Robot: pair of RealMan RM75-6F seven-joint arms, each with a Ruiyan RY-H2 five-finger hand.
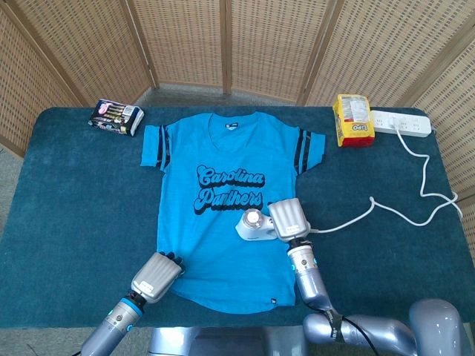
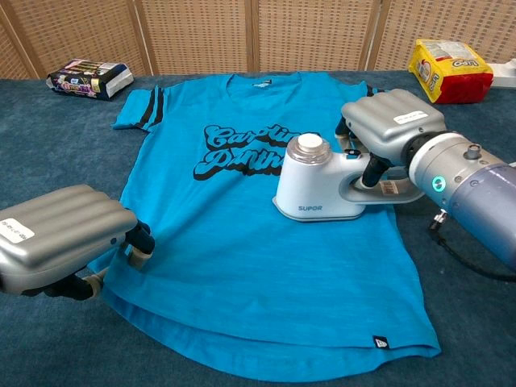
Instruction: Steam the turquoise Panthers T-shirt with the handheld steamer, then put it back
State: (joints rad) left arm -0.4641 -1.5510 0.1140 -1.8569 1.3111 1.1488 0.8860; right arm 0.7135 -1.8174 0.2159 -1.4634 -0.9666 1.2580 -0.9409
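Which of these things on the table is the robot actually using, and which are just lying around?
In use:
turquoise T-shirt, spread flat
white steamer, held on the shirt by the right hand
left hand, at the shirt's lower hem
steamer cord
power strip

Lying about:
yellow packet, back right
dark packet, back left

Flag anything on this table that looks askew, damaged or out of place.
Nothing stands out. The T-shirt lies flat and fairly straight, the left hand pressing its lower hem corner while the right hand holds the steamer on the fabric. The cord trails loosely to the power strip, untangled.
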